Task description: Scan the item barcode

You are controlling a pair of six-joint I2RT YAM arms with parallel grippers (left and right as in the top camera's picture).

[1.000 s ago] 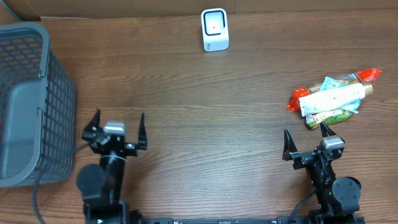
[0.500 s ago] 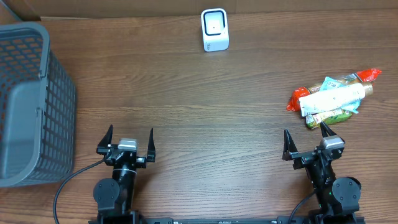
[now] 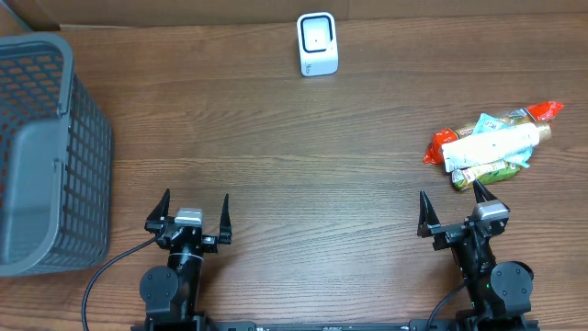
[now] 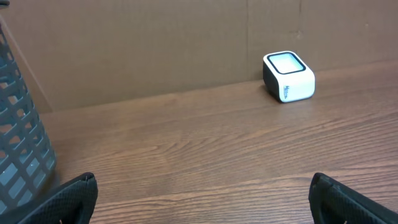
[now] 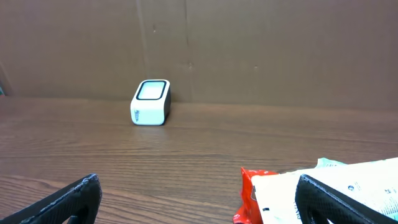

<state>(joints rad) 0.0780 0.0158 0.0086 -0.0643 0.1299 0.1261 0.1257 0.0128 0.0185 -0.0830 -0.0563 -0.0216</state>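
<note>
Both arms sit folded low at the near edge of the table [image 3: 303, 184], wrists level, facing forward. The left fingers [image 3: 163, 210] are spread wide, empty. The right fingers [image 3: 424, 216] are likewise apart, empty. The packaged items [image 3: 491, 147] lie just ahead of the right fingers, untouched. The barcode scanner [image 3: 317, 43] stands far ahead, between both pairs.

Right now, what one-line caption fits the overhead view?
Overhead: left gripper and right gripper open and empty; white scanner at the back, packaged items at right, grey basket at left.
</note>
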